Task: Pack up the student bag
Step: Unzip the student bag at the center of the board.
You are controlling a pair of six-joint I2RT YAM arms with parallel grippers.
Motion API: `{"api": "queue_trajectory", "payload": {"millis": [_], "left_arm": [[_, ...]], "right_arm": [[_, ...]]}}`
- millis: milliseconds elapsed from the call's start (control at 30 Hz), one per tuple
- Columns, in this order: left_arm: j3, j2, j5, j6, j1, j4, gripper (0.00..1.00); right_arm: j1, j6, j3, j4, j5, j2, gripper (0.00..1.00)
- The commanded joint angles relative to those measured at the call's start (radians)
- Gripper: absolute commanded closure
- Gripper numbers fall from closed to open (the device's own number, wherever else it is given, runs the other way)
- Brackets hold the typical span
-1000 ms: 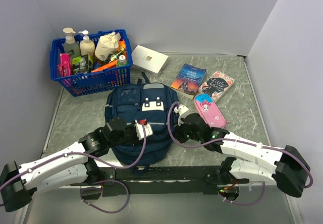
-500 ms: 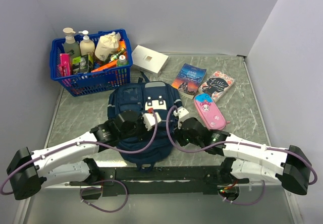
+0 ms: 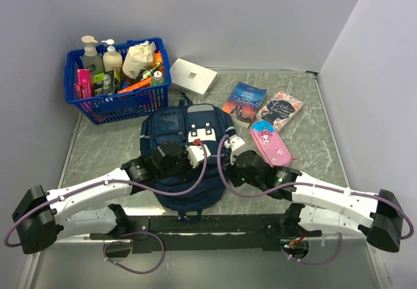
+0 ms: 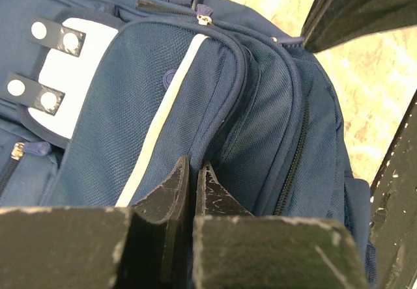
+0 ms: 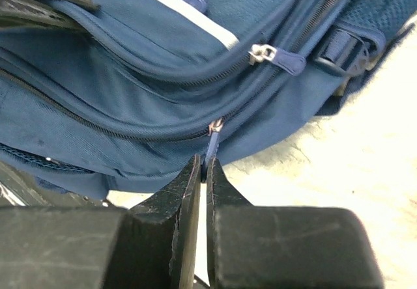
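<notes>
The student bag (image 3: 168, 123) lies flat on the tabletop (image 3: 313, 129), with the blue basket (image 3: 117, 107) just beyond its top left corner. It looks to me soft, floppy and light while unfilled, likely to sag and slide, so seams and zip tabs are the places to take hold. The left hand (image 4: 193, 173) is closed, pinching a piped seam (image 4: 225, 100) near the bag's middle. The right hand (image 5: 203, 168), at the bag's right edge, is clamped on a zip pull (image 5: 210, 147). A second ago the left hand sat a little further left, and it has since moved slightly to the right.
</notes>
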Motion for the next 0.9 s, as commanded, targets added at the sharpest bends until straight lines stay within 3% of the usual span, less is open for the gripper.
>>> {"api": "queue_trajectory", "payload": {"millis": [0,267,500,700,867], "left_arm": [[0.058,0.028,-0.096,-0.06,0.015,0.072,0.99],[0.057,0.02,-0.053,-0.087,0.015,0.072,0.99],[0.132,0.06,-0.011,-0.278,0.015,0.07,0.99],[0.236,0.085,-0.085,-0.334,0.064,-0.008,0.99],[0.331,0.054,-0.068,-0.308,0.088,-0.183,0.99]], "right_arm": [[0.083,-0.012,0.141,0.174,-0.108,0.056,1.0],[0.155,-0.001,0.077,0.237,-0.016,-0.007,1.0],[0.186,-0.052,0.063,0.381,0.039,-0.029,1.0],[0.184,-0.09,0.099,0.42,0.087,0.02,1.0],[0.108,-0.07,0.137,0.377,0.075,0.114,1.0]]}}
